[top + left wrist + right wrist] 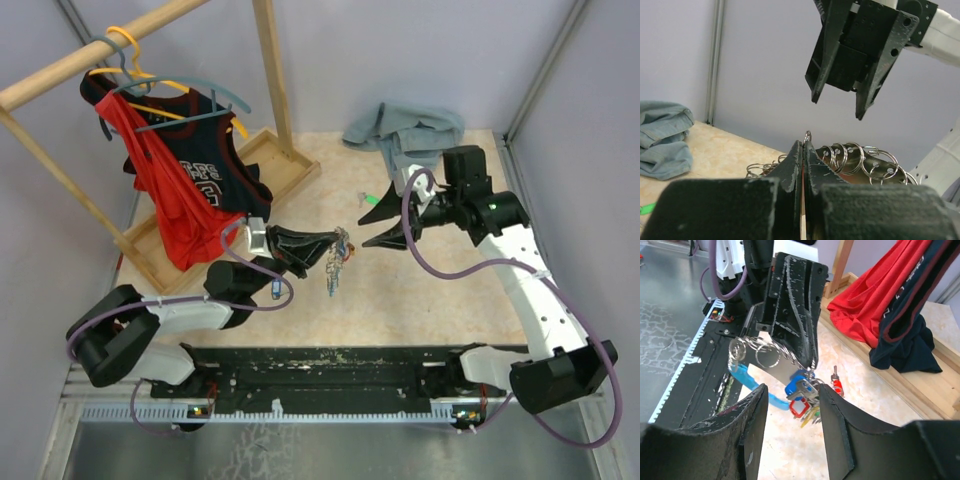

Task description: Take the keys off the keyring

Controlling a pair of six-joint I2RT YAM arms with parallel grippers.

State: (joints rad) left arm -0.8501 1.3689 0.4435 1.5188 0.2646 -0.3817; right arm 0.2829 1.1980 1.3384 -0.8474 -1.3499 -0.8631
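My left gripper [328, 243] is shut on the keyring [807, 136], a thin silvery loop pinched between its tips and held above the table. The keys [338, 262] hang from it in a bunch with blue, red and yellow-green tags [805, 396], beside several spare split rings [860, 159]. My right gripper [367, 233] is open and empty just right of the bunch; in the right wrist view the keys sit between its fingertips [757, 405] without touching. A red-tagged key [836, 384] and a green-tagged key [372, 198] lie loose on the table.
A wooden clothes rack [262, 60] with red and black jerseys [185, 180] stands at the back left on a wooden base [285, 170]. A crumpled grey-blue cloth [405, 130] lies at the back centre. Grey walls close in the sides.
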